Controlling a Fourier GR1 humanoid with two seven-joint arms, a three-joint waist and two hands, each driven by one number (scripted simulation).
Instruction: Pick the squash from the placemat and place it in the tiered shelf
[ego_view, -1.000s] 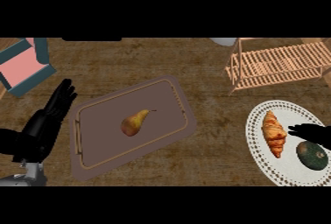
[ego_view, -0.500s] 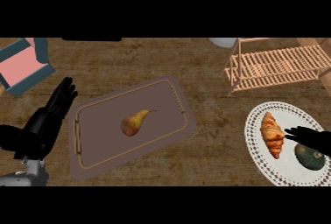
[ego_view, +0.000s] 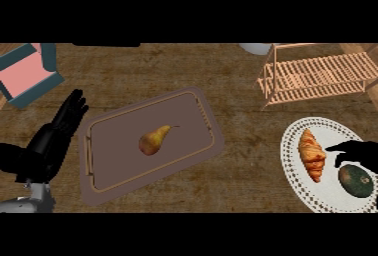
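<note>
The pear (ego_view: 153, 141) lies on its side in the middle of the tray (ego_view: 118, 170). The pear is yellow shading to orange-brown, with its thin stem pointing up and to the right. Nothing touches it. The tray is a brown rounded rectangle with a lighter inset border, set at a slant on the wood-grain counter (ego_view: 236, 180).

Just beside the tray's left edge is the left hand (ego_view: 46, 147), released, its black fingers straight and pointing up, holding nothing.

Bare counter lies between the pear and the shelf (ego_view: 317, 75), which stands well apart at the upper right. It is a pale wooden frame with slatted tiers.

Below the shelf, at the right, is the white placemat (ego_view: 325, 195) with a lacy rim. On it a golden croissant (ego_view: 312, 155) lies lengthwise, with the dark green round squash (ego_view: 356, 181) beside it. The right hand (ego_view: 359, 152) comes in from the right edge over the placemat, between croissant and squash; I cannot tell whether it is released or clenched.

A teal frame with a pink panel (ego_view: 26, 75) sits at the upper left.
</note>
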